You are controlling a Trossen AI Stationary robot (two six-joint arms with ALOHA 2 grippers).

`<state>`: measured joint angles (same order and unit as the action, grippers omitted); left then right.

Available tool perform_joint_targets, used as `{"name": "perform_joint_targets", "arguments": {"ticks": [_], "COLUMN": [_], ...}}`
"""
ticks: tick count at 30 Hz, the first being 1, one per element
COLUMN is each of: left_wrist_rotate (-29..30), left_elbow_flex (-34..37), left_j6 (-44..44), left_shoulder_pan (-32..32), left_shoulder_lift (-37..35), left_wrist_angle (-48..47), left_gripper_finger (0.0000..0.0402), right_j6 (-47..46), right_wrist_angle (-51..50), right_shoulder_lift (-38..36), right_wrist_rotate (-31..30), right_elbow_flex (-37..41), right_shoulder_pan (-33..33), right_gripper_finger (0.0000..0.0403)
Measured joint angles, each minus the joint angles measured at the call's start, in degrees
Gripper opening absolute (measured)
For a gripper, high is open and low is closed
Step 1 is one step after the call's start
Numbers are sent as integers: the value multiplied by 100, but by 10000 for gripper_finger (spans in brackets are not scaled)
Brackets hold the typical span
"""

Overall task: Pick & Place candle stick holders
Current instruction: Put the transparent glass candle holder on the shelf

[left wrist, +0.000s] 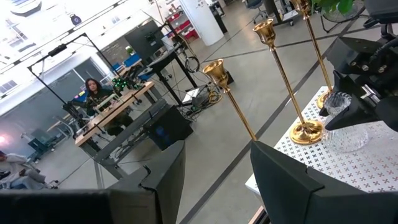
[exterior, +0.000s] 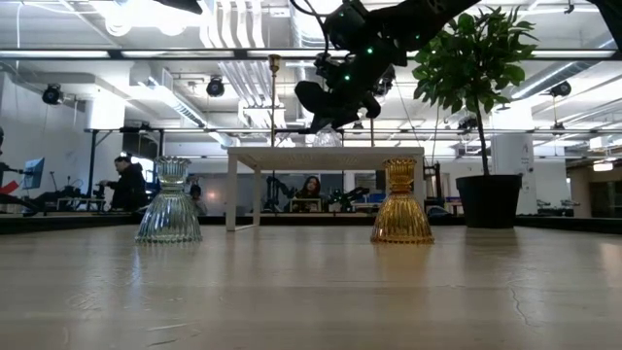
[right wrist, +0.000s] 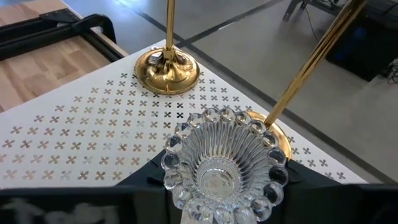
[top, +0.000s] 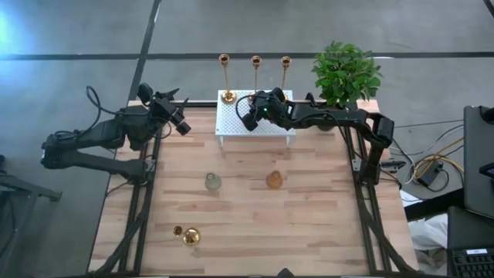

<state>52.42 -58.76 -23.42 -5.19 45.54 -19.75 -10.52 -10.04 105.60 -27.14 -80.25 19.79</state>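
right tool [top: 248, 114]: pinching a clear ribbed glass holder [right wrist: 219, 167] with a beaded rim, its open mouth facing the wrist camera. we place it over the white perforated stand [top: 231, 123] at the far edge of the table [top: 255, 224], above the top; contact with the stand we cannot tell.

item, brass candlesticks: three tall ones in a row along the stand's far edge. left candlestick [top: 225, 77], middle candlestick [top: 255, 73], right candlestick [top: 285, 73]. stems upright. in the right wrist view one round brass base [right wrist: 166, 70] sits apart from the glass holder, and a second brass base [right wrist: 278, 134] lies just beside it, partly hidden by the beaded rim.

relation that matters: we judge that the held glass must go straight down onto bare stand in front of the brass bases; the nearer stem leaves little room on that side.

item, table stock: green-tinted glass holder [top: 212, 181], amber glass holder [top: 274, 180], a gold holder [top: 190, 235] near the front edge. potted plant [top: 345, 72] at the far right corner.

left tool [left wrist: 211, 180]: spread, empty, waiting at the table's left edge, well apart from the stand. right arm is the nearer one.
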Motion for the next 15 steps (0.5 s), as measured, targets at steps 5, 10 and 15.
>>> {"name": "perform_joint_targets", "arguments": {"ticks": [5,10,15], "left_wrist_rotate": [0,1,0], "left_elbow_flex": [0,0,0], "left_j6": [0,0,0], "left_shoulder_pan": [0,0,0], "left_shoulder_lift": [0,0,0], "left_wrist_angle": [0,0,0], "left_gripper_finger": [188,188,188], "right_j6": [-114,-99,-64], "right_wrist_angle": [-48,-40,-17], "right_shoulder_lift": [17,22,22], "right_wrist_rotate": [4,40,62], "right_elbow_flex": [15,17,15], "right_shoulder_pan": [7,7,5], "right_gripper_finger": [167,170,161]}}
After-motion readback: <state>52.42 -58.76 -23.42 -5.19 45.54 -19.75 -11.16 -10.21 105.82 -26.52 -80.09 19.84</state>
